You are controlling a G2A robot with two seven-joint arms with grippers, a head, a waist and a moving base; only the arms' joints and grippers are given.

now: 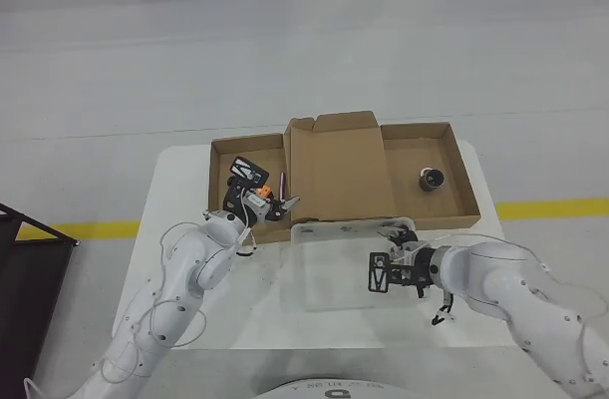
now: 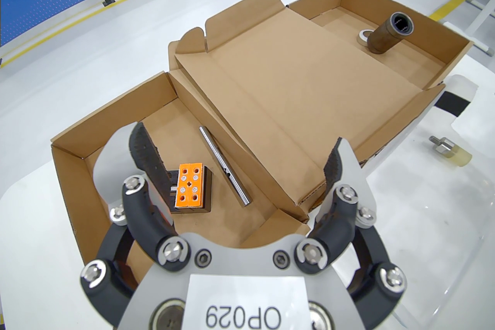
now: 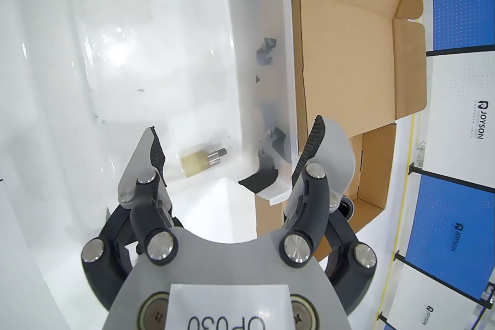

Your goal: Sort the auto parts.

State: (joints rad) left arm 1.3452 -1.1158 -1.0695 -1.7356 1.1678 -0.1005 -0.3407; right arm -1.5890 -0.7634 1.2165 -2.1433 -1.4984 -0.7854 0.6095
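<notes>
Top view: left gripper (image 1: 287, 195) hovers above cardboard box (image 1: 339, 175).

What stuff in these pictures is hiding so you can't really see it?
Left wrist view: the orange block is partly behind a finger of the left gripper.
Left wrist view: the white ring is partly covered by the dark tube in front of it.
Right wrist view: that tube just peeks out behind the right gripper; the rest is hidden.
</notes>
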